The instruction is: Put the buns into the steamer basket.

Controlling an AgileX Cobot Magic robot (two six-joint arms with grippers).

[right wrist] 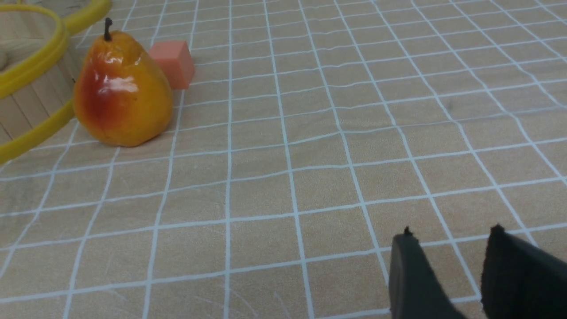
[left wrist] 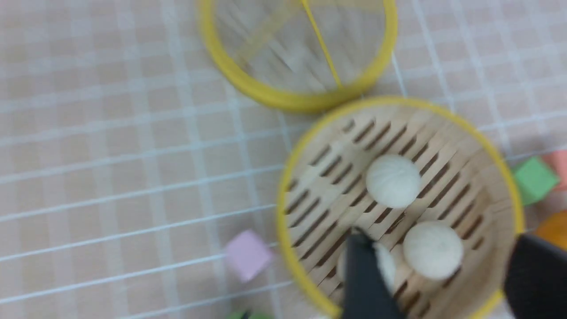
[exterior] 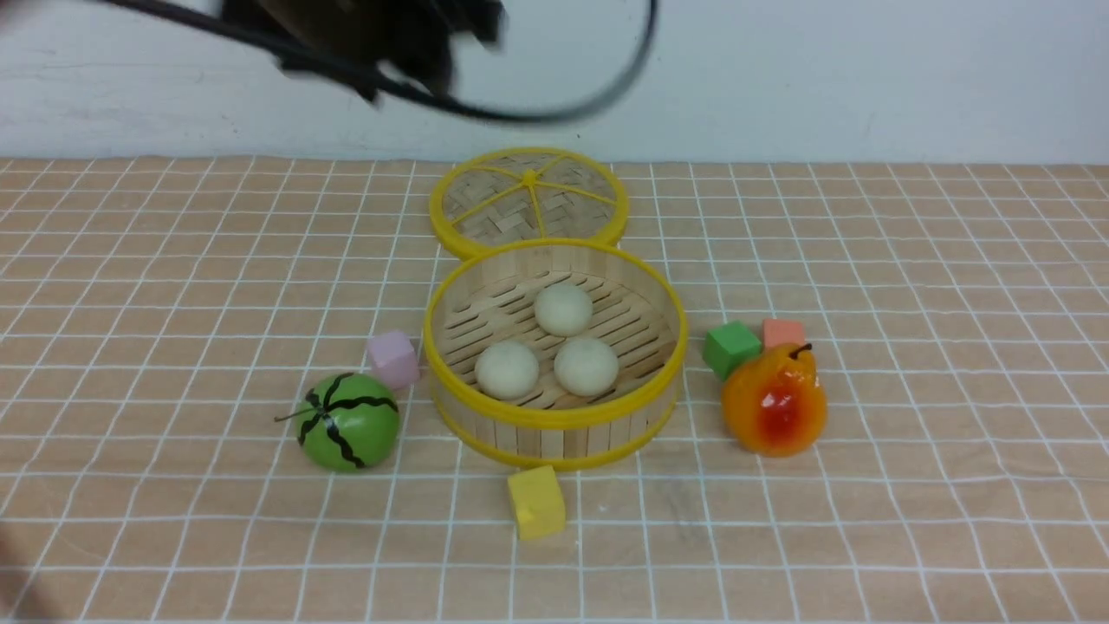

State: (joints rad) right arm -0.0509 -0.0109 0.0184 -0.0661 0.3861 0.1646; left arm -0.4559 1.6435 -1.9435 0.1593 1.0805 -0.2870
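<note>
Three cream-white buns (exterior: 563,309) (exterior: 507,369) (exterior: 586,366) lie on the slatted floor of the steamer basket (exterior: 554,418) at the table's middle. My left arm (exterior: 364,39) is a dark blur high above the back of the table. In the left wrist view my left gripper (left wrist: 438,239) is open and empty above the basket (left wrist: 281,221). Two buns (left wrist: 393,180) (left wrist: 433,249) show whole there, and one finger (left wrist: 363,274) partly hides the third (left wrist: 386,266). My right gripper (right wrist: 452,231) is open and empty, low over bare tablecloth to the right of the basket.
The flat woven lid (exterior: 528,204) lies behind the basket. A green watermelon toy (exterior: 349,422) and a pink cube (exterior: 393,359) sit to its left, a yellow cube (exterior: 536,501) in front. A green cube (exterior: 731,348), an orange-red cube (exterior: 783,332) and a pear (exterior: 774,399) sit to its right.
</note>
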